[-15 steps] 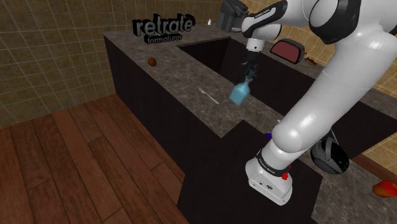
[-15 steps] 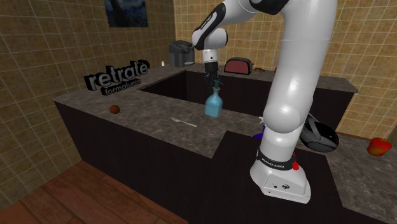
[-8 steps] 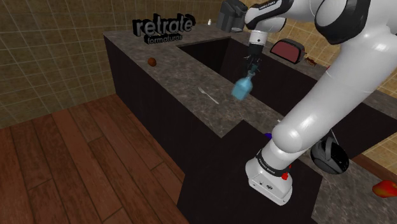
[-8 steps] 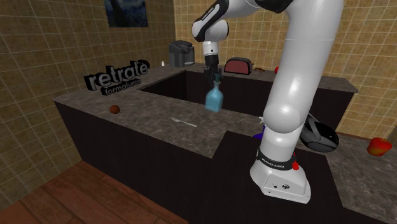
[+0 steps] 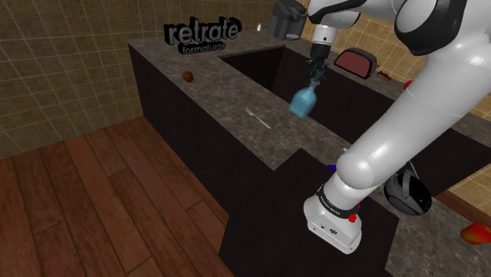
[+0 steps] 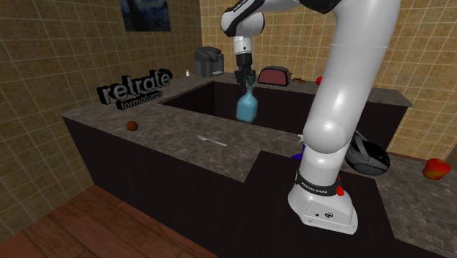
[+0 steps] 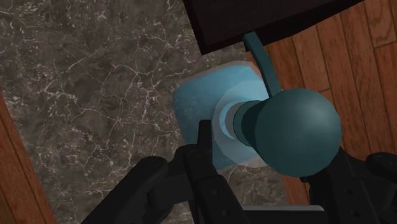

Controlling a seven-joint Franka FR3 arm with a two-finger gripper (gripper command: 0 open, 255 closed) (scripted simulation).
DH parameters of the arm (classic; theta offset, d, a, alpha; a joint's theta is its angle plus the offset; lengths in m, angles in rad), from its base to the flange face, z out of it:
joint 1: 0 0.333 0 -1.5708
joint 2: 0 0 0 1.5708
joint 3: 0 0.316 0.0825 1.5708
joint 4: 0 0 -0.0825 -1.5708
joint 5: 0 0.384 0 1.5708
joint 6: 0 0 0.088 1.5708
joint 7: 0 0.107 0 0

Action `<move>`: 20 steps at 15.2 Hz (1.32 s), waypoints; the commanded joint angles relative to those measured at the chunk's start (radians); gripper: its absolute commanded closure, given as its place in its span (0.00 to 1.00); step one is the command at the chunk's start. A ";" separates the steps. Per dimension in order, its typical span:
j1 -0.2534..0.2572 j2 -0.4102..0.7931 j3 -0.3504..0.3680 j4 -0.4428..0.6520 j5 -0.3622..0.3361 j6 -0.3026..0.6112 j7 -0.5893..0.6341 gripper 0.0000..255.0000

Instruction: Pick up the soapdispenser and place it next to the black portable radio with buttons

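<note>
Above the dark veined counter (image 5: 214, 88), beside its sunken recess, the blue dispenser (image 5: 304, 101) hangs clear of the surface, a little tilted. The jaws are clamped on its neck just under the round teal pump head (image 7: 296, 130). On the counter below it, toward the shoulder view's left, lies a fork (image 5: 257, 118), and farther along sits a small brown ball (image 5: 188, 76). A red toaster (image 5: 354, 61) stands on the far counter, apart from the dispenser.
</note>
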 commanded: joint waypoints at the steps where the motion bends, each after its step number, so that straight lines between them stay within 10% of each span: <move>1: 0.001 -0.007 0.002 0.019 -0.002 -0.026 0.004 1.00; 6: 0.002 -0.016 0.003 0.069 -0.005 -0.084 0.008 1.00; 20: -0.137 -0.393 -0.090 -0.260 -0.249 -0.088 -0.124 1.00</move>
